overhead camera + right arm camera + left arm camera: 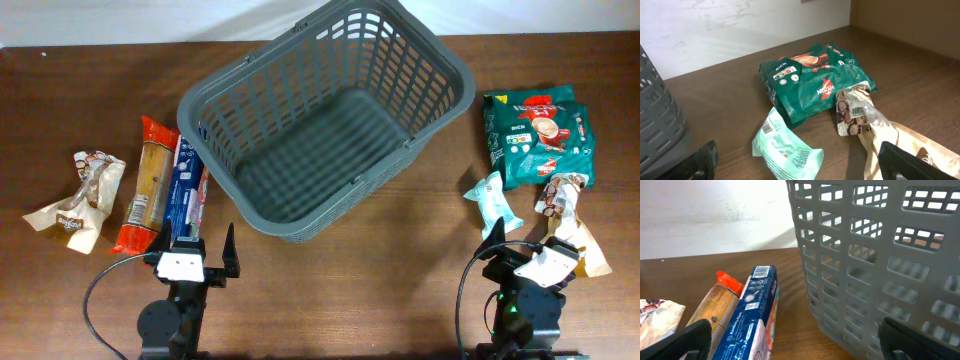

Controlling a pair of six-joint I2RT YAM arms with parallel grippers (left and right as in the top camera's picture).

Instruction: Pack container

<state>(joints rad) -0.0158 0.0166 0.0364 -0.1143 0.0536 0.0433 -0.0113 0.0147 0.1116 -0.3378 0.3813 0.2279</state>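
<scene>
The container (440, 62) is a large dark grey slotted basket at the table's middle back, empty inside; its side fills the right of the left wrist view (875, 255). My left gripper (195, 250) is open and empty near the front edge, just below a blue packet (186, 195) and an orange-ended spaghetti packet (147, 185). My right gripper (530, 250) is open and empty, with a pale green packet (787, 147) between its fingers' line of sight and a beige snack bag (880, 125) at its right finger.
A green Nescafe bag (535, 130) lies at the right back. A beige cookie bag (80, 200) lies at the far left. The basket's corner shows at the left of the right wrist view (657, 120). Cables run from both arm bases.
</scene>
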